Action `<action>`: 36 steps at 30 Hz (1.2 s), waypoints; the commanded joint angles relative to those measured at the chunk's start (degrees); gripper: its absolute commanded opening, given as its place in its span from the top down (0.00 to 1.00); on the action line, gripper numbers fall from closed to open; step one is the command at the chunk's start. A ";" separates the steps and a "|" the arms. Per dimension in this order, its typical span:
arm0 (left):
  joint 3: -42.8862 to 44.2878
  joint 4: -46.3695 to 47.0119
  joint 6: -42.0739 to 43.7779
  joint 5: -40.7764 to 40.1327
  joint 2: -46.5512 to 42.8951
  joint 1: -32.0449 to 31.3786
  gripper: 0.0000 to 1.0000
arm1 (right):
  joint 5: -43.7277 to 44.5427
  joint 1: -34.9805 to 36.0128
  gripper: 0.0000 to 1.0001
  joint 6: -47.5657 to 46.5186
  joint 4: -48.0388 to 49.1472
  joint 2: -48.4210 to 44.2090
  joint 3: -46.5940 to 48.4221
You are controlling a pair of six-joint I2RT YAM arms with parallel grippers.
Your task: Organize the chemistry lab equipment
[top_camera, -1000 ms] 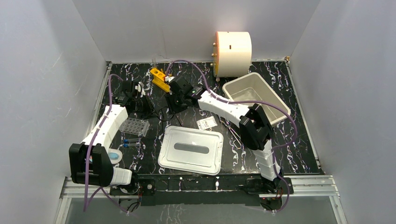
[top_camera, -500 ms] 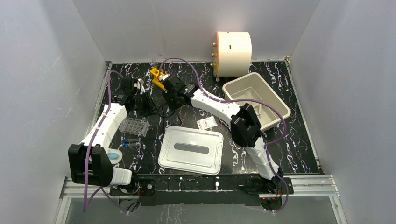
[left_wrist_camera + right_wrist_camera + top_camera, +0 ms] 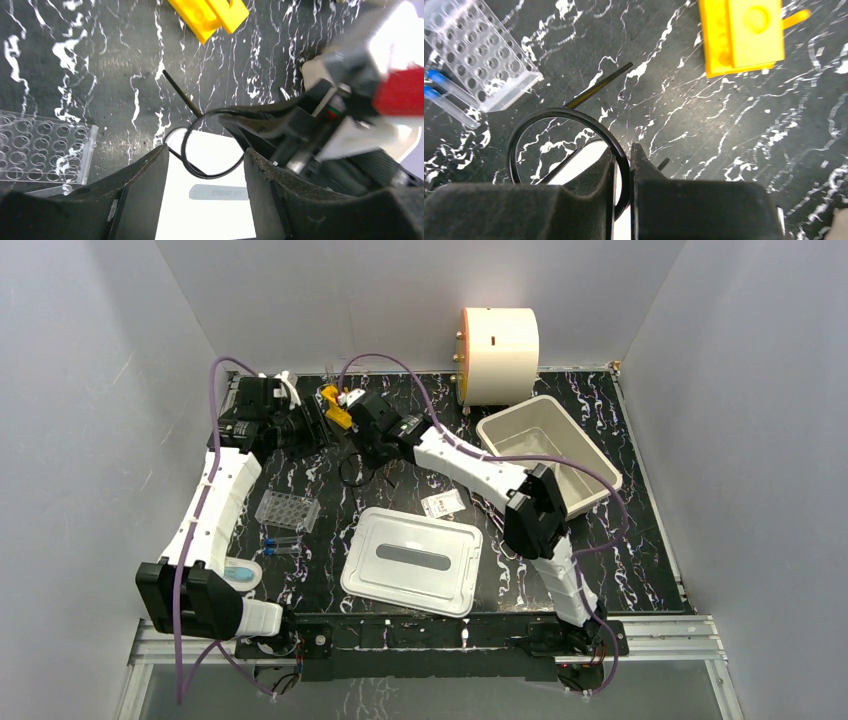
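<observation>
My right gripper (image 3: 623,160) is shut on a black wire ring (image 3: 559,111) with a straight stem (image 3: 599,85) and holds it above the table near the orange tube rack (image 3: 744,35). In the top view the right gripper (image 3: 355,443) is at the back left. My left gripper (image 3: 315,426) faces it, open and empty. In the left wrist view the ring (image 3: 212,175) hangs between the left gripper's (image 3: 205,192) spread fingers without touching them. The clear well plate (image 3: 287,510) and two blue-capped vials (image 3: 280,543) lie at the left. Wire tongs (image 3: 505,530) lie right of centre.
The white tub (image 3: 585,478) stands at the right and its flat lid (image 3: 410,560) lies at the front centre. The cream drum (image 3: 498,340) is at the back. A small white packet (image 3: 443,503) lies beside the lid. A round white dish (image 3: 243,573) sits front left.
Both grippers have moved toward the back left. The right gripper has carried the ring closer to the orange rack, and the left wrist has swung up beside it.
</observation>
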 commanded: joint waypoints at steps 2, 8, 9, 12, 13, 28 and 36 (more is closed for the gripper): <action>6.30 -3.16 -0.20 -4.50 -2.70 0.27 0.44 | 3.04 -1.73 1.00 -0.52 3.06 -13.61 -0.29; 7.95 -3.16 1.24 -5.73 -3.58 0.24 0.43 | 5.05 -5.56 1.00 1.16 4.78 -23.87 -5.91; 7.73 -3.11 1.14 -5.72 -3.51 0.25 0.43 | 6.55 -6.09 1.00 1.17 4.43 -25.46 -6.47; 6.53 -2.41 0.82 -4.07 -3.17 0.26 0.42 | 12.02 -8.00 1.00 0.94 3.41 -31.73 -9.17; 5.86 -1.93 0.81 -2.93 -3.08 0.26 0.42 | 13.47 -8.82 1.00 1.03 3.21 -33.77 -10.27; 3.92 0.69 -0.59 2.99 0.21 0.18 0.39 | 36.48 -21.66 1.00 9.27 -13.38 -46.91 -17.26; 1.95 2.30 -1.12 5.94 1.60 -0.68 0.39 | 27.39 -34.19 1.00 11.36 -16.12 -49.70 -26.04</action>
